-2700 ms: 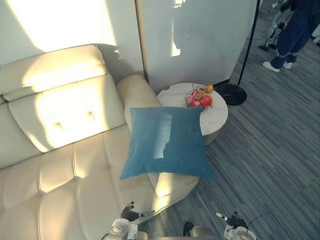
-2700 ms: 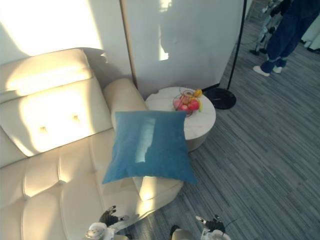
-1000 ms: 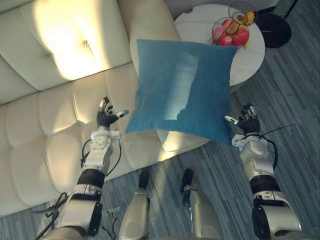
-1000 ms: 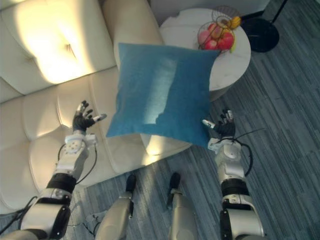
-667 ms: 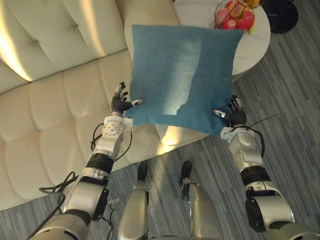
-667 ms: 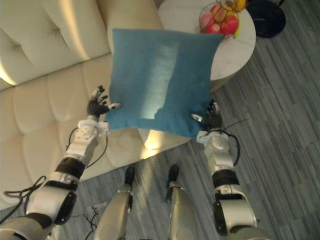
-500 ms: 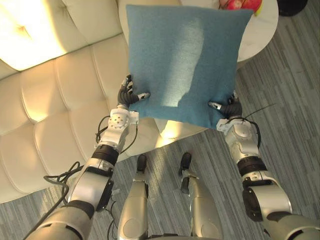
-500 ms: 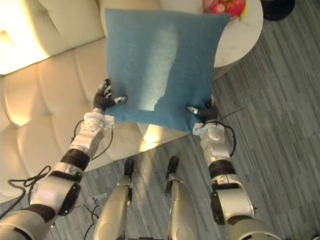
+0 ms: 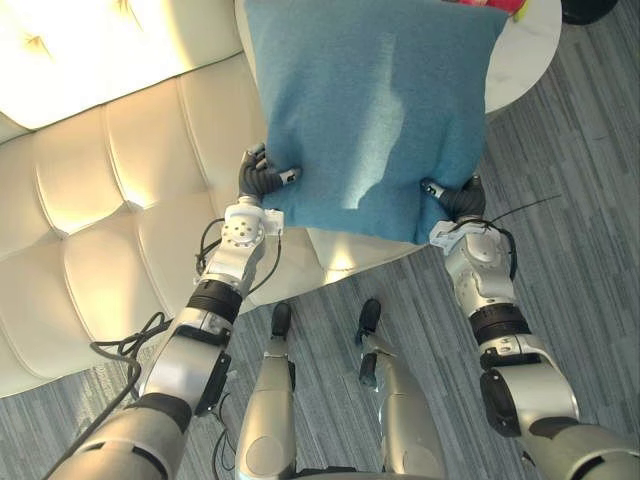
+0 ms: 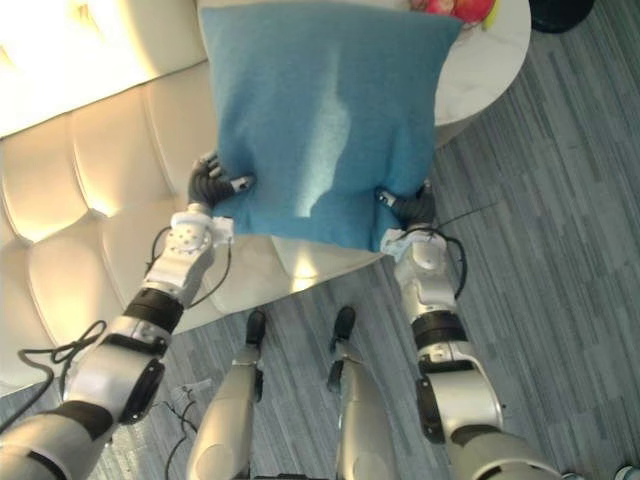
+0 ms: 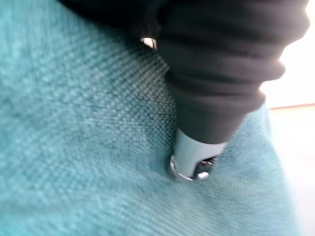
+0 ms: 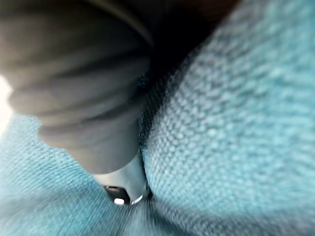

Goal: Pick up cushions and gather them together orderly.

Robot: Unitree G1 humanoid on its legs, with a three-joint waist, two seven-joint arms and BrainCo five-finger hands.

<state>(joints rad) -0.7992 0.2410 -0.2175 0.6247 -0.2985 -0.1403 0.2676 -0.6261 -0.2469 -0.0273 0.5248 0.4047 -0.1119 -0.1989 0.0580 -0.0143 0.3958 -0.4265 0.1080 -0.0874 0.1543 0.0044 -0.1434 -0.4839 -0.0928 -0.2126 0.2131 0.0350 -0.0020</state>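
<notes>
The blue cushion [image 9: 370, 110] stands over the armrest of the sofa [image 9: 110, 170], just beside the round surface [image 9: 522, 58]. The left robot hand [image 9: 260, 180] pinches its lower left corner and the right robot hand [image 9: 457, 197] pinches its lower right corner. Gripping both corners likely keeps the soft cushion spread flat and square, so it can be carried without sagging and set down neatly with the others.

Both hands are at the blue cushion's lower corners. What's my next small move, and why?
Probably lift the cushion slightly, both arms evenly: the left hand and right hand each pinch a lower corner, and it lies over the sofa arm.
</notes>
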